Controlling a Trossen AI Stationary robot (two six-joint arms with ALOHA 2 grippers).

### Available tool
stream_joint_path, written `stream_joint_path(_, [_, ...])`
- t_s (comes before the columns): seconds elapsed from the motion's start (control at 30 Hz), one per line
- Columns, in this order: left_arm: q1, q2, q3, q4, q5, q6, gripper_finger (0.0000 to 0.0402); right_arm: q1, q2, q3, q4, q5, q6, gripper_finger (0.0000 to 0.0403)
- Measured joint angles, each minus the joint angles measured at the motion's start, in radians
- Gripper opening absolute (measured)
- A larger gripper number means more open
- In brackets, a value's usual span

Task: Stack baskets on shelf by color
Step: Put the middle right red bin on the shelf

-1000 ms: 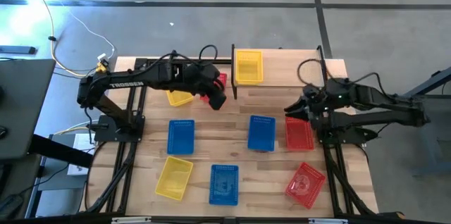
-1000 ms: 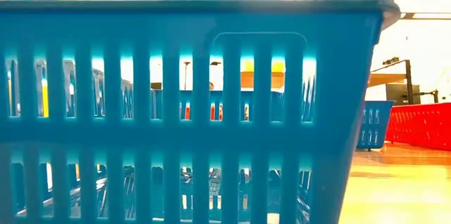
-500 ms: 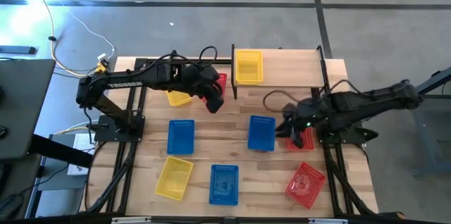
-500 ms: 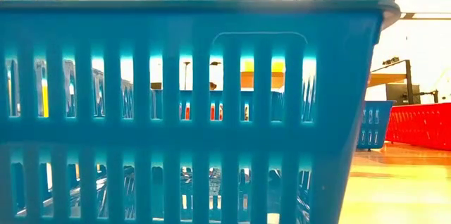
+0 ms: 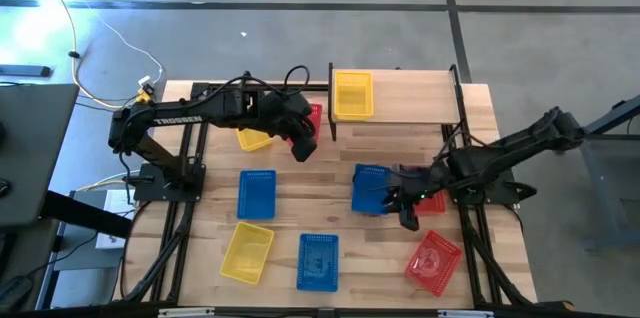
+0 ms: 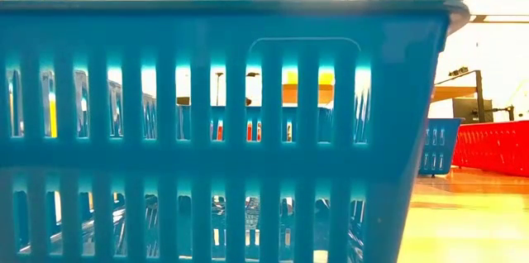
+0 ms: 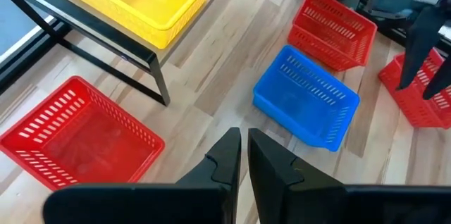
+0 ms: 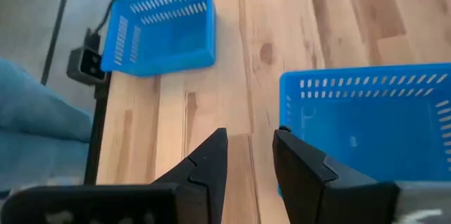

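Note:
In the high view, one yellow basket (image 5: 352,94) stands on the shelf (image 5: 415,98). A red basket (image 5: 313,116) sits on the table at the shelf's left end, and a yellow basket (image 5: 254,139) is beside it. My left gripper (image 5: 305,145) hovers shut just near of that red basket (image 7: 77,136). My right gripper (image 5: 405,210) is open above the near right corner of the middle blue basket (image 5: 371,188); its fingers (image 8: 296,159) stand over that basket's end wall (image 8: 366,122). A red basket (image 5: 432,198) lies partly under the right arm.
More baskets rest on the table: blue (image 5: 256,195), yellow (image 5: 246,252), blue (image 5: 319,260) and a tilted red one (image 5: 433,261) near the near right corner. The low view is filled by a blue basket (image 6: 223,131). The shelf's black legs (image 5: 331,108) stand between both arms.
My right gripper has swung from above the red basket at the right toward the table's left and near edge, ending over the middle blue basket's near right corner. The left arm has barely shifted. No basket has moved.

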State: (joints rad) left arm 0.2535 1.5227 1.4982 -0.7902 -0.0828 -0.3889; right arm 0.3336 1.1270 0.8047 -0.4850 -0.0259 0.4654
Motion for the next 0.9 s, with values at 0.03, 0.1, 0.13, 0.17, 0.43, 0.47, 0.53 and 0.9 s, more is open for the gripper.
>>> stream_joint_path(0.03, [0.0, 0.0, 0.0, 0.0, 0.004, 0.0, 0.0019, 0.005, 0.012, 0.0, 0.0, 0.001, 0.004, 0.0101])
stream_joint_path(0.1, [0.0, 0.0, 0.0, 0.0, 0.015, 0.0, 0.0019, 0.015, 0.036, 0.0, -0.006, 0.007, 0.006, 0.0101])
stream_joint_path(0.13, [0.0, 0.0, 0.0, 0.0, 0.019, 0.0, 0.0019, 0.02, 0.049, 0.0, -0.016, 0.007, 0.006, 0.0101])
stream_joint_path(0.17, [0.0, 0.0, 0.0, 0.0, 0.019, 0.0, 0.0019, 0.026, 0.061, 0.0, -0.033, 0.008, 0.006, 0.0101])
stream_joint_path(0.43, [0.0, 0.0, 0.0, -0.022, 0.019, 0.0, 0.0019, 0.071, 0.098, 0.0, -0.169, 0.008, 0.133, 0.0101])
stream_joint_path(0.47, [0.0, 0.0, 0.0, -0.023, 0.018, 0.0, 0.0019, 0.078, 0.096, 0.0, -0.18, 0.008, 0.148, 0.0101])
stream_joint_path(0.53, [0.0, 0.0, 0.0, -0.024, 0.018, 0.0, 0.0019, 0.091, 0.095, 0.0, -0.194, 0.007, 0.174, 0.0101])
stream_joint_path(0.9, [0.0, 0.0, 0.0, -0.026, 0.015, 0.0, 0.0019, 0.178, 0.095, 0.0, -0.292, -0.041, 0.371, 0.0101])
